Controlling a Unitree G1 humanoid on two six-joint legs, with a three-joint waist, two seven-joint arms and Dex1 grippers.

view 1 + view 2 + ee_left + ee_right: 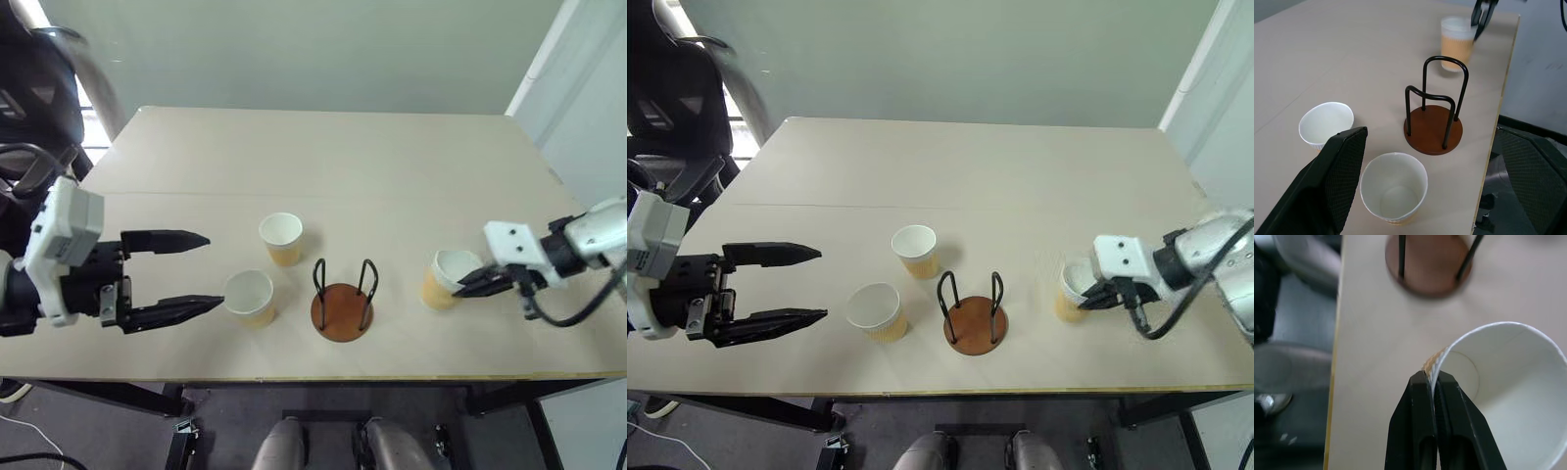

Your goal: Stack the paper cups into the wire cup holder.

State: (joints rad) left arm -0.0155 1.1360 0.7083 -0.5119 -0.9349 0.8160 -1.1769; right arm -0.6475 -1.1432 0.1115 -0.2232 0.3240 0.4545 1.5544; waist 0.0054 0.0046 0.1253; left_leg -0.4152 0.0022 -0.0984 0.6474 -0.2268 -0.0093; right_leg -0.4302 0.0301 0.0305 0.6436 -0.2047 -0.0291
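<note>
A pale wooden table [323, 157] seen from above, with a robot arm reaching in from each side. Nearest the front edge, the wire cup holder [342, 305] stands upright and empty: a round reddish-brown base with two black wire loops rising from it. Just to its left sits one paper cup [249, 297], open end up. The left gripper [201, 272] hovers beside that cup with its two black fingers spread wide, holding nothing. To the right of the holder, the right gripper [468, 282] has its fingers pinched tight on the rim of a second paper cup [446, 277], one finger inside the wall and one outside, the cup tilted slightly. A little farther back, behind the first cup and left of the holder, a third paper cup [281, 238] stands upright on its own.
</note>
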